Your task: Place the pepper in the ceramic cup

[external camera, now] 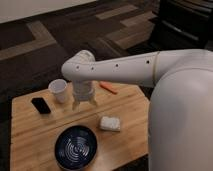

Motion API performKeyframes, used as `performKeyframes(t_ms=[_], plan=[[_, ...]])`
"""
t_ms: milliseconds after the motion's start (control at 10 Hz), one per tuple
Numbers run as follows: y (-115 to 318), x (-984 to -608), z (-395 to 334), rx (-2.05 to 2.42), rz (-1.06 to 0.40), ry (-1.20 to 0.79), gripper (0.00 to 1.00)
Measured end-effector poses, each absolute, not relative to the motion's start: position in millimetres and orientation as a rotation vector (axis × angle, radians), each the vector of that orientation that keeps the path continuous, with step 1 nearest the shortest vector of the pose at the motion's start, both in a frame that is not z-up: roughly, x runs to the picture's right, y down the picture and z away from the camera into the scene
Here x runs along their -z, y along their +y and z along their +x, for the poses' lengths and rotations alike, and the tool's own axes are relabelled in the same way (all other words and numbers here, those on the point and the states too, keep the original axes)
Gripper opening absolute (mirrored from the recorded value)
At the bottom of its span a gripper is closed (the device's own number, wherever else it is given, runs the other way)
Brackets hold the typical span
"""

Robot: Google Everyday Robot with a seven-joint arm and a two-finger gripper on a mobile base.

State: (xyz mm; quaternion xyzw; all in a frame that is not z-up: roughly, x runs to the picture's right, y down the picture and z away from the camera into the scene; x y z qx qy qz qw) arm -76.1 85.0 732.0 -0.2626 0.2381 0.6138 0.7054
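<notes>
The orange-red pepper (108, 88) lies on the wooden table (30, 135) near its far edge, right of the arm's wrist. The small white ceramic cup (59, 90) stands upright at the table's far left. My gripper (84, 104) points down over the table between the cup and the pepper, a little nearer the cup. Its fingers (93, 102) hang just above the wood with a gap between them and nothing in it.
A dark blue bowl (76, 147) with concentric rings sits at the table's front. A flat white block (110, 123) lies right of it. A black phone-like slab (40, 105) lies at the left, near the cup. The robot's white body (180, 120) fills the right.
</notes>
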Motion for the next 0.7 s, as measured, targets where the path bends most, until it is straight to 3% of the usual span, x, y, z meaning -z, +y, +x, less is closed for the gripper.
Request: performKeyframes(t_ms=[300,700], plan=[[30,-758,-34,-1.220,-0.474,0.493,0.65],[-1,-770,-2,-0.745,-0.446,0.374,0.65]])
